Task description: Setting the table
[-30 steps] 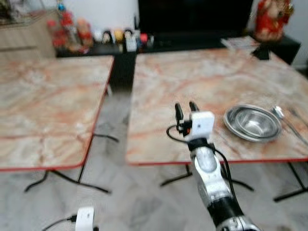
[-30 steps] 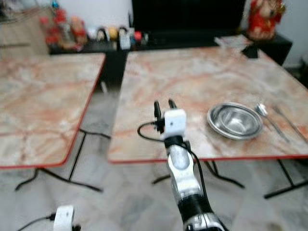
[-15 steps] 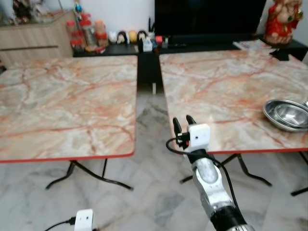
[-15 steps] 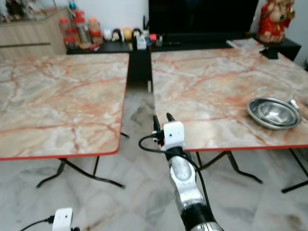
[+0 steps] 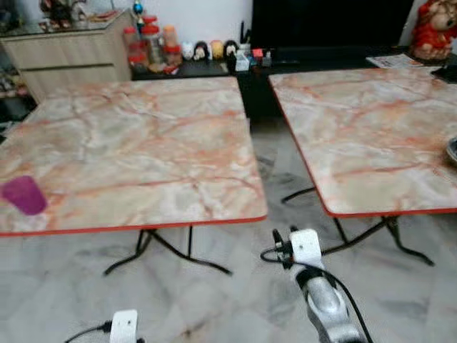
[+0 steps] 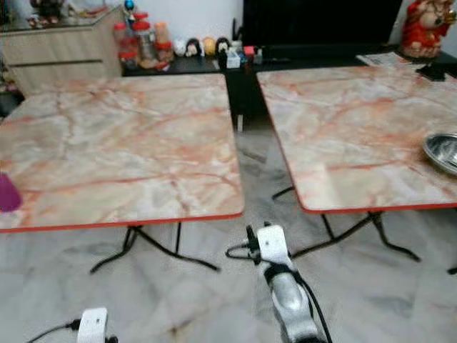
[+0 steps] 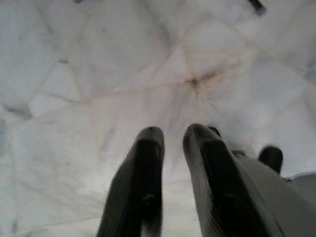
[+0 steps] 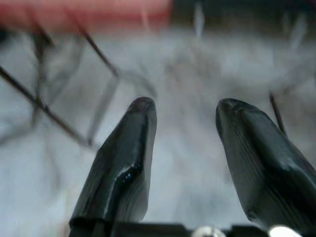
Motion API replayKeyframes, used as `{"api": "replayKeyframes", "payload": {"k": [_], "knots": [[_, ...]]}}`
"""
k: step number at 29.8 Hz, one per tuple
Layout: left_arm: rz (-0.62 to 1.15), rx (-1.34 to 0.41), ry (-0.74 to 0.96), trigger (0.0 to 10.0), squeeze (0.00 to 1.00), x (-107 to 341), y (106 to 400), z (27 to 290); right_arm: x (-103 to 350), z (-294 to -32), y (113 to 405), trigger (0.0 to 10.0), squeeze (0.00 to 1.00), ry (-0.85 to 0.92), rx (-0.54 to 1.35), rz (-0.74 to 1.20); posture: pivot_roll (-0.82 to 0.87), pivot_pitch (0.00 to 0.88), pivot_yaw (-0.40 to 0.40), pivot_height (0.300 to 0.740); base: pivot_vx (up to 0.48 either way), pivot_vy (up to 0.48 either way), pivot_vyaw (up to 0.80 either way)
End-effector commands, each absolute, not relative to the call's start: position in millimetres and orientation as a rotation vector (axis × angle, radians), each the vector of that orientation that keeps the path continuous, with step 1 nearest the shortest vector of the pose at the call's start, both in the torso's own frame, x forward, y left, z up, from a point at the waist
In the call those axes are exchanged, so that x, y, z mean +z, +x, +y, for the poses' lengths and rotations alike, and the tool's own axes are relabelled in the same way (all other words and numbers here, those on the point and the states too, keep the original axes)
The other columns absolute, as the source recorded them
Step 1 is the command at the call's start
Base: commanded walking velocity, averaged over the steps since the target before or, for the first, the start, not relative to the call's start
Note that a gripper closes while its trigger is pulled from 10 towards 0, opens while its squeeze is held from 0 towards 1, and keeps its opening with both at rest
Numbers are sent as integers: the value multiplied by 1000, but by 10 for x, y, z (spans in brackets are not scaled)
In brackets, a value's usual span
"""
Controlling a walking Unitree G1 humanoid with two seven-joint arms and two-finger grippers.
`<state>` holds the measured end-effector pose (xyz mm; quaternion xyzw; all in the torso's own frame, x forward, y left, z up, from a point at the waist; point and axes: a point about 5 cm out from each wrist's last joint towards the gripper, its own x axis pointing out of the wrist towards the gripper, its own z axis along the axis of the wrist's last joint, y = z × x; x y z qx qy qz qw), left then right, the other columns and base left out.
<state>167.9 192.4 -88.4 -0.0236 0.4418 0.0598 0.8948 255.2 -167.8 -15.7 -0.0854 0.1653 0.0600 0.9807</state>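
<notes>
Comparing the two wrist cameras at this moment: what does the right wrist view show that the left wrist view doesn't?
Right wrist view: the blurred red edge of a table top, thin black metal table legs beneath it, and the right hand with its fingers spread apart, holding nothing. Left wrist view: the left hand with its fingers nearly together, also holding nothing, pointing down at tile joints that meet in a faint orange star. Shared: two long black fingers in front and the pale marble floor behind them.
</notes>
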Motion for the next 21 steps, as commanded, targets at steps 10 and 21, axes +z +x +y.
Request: {"api": "replayKeyframes", "payload": {"k": [10, 21], "knots": [[909, 135, -34, 10000, 0, -865, 1697, 2000, -782, -1832, 1857, 10000, 0, -66, 38, 810, -48, 0, 59, 740, 0, 480, 0], [907, 136, -30, 10000, 0, -861, 1704, 2005, -802, -1813, 1865, 10000, 0, -46, 13, 856, -37, 0, 56, 740, 0, 480, 0]]}}
